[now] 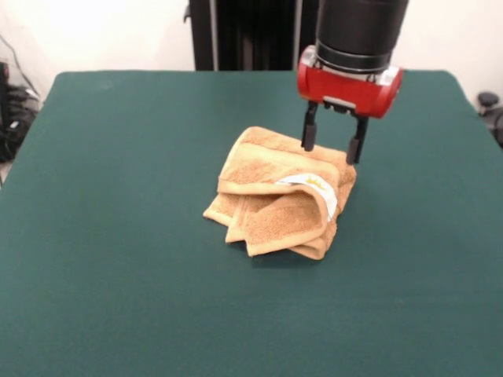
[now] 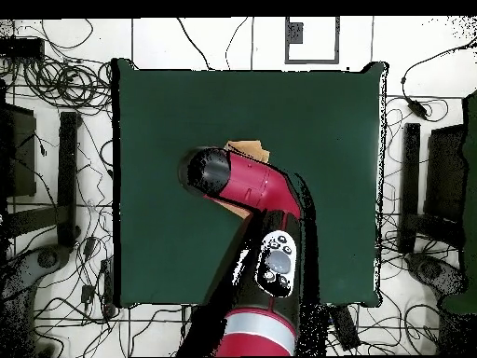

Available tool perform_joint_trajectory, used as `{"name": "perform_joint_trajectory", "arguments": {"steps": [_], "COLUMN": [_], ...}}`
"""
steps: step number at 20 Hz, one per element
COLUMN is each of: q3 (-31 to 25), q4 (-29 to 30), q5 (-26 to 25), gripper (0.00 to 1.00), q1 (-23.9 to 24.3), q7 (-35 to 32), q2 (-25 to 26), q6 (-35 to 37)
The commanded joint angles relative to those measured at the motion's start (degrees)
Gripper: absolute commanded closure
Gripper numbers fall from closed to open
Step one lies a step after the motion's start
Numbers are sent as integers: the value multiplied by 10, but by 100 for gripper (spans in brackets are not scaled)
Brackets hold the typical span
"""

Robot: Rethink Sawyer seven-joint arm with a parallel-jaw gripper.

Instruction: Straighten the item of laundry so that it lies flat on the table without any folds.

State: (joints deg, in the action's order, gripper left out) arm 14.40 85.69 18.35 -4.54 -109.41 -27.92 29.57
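Near the middle of the green table (image 1: 118,259) sits the orange-tan hand towel (image 1: 275,212), bunched into a thick folded heap, several layers stacked and a rolled flap curling over the front. A white tag (image 1: 318,188) (with some yellow print I cannot read) lies across that flap. The red and black arm comes down from above, and its gripper (image 1: 333,145) hangs over the towel's far right edge, the two black fingers (image 1: 309,129) spread apart with nothing between them, tips still well above the cloth. From overhead the arm (image 2: 247,186) covers nearly everything; only a tan corner of towel (image 2: 248,149) shows beyond it.
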Motion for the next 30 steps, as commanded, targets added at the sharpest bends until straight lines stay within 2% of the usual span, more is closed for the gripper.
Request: {"name": "perform_joint_trajectory", "arguments": {"steps": [1, 10, 20, 30], "q3": [-24, -37, -69, -73], "q4": [8, 4, 0, 1], "q5": [15, 15, 14, 13], "gripper": [0, 0, 0, 0], "q1": [2, 8, 38, 42], "q7": [-127, -119, -99, -98], "q2": [22, 35, 67, 65], "q6": [-34, -58, -106, -112]}}
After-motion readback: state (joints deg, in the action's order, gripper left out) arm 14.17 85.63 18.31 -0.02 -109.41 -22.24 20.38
